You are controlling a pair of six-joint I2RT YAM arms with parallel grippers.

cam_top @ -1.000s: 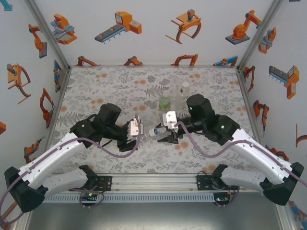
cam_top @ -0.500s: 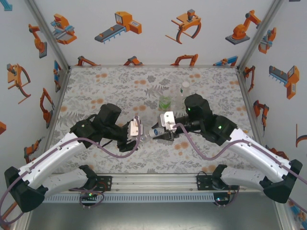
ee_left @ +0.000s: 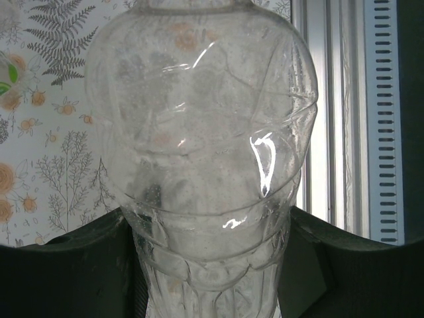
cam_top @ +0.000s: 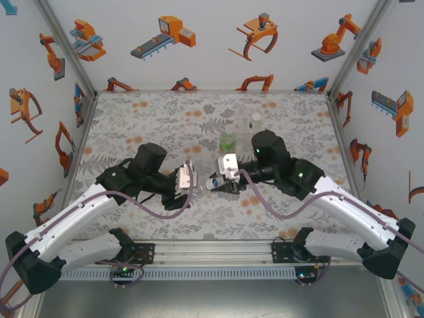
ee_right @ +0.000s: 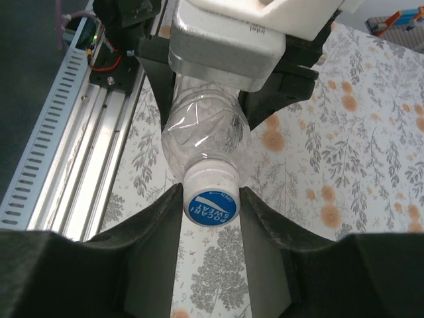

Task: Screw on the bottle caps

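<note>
Blue cap (ee_right: 211,205), clenched in the right pincer (ee_right: 211,199), is sitting in line with the slanted colourless bottle (ee_right: 205,136) the left pincer (ee_left: 205,265) is grasping.

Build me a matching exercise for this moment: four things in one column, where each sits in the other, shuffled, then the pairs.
Things
1. blue cap
2. short colourless bottle
3. green-tinted bottle
4. taller colourless bottle

Places
A. standing on the table, right-hand one of the upright pair
B. tilted mouth up, gripped by the left tool
C. standing, left-hand one of the upright pair
D. on a bottle's mouth, pinched by the right tool

Pairs: 1-D, 2-B, 3-C, 4-A
</note>
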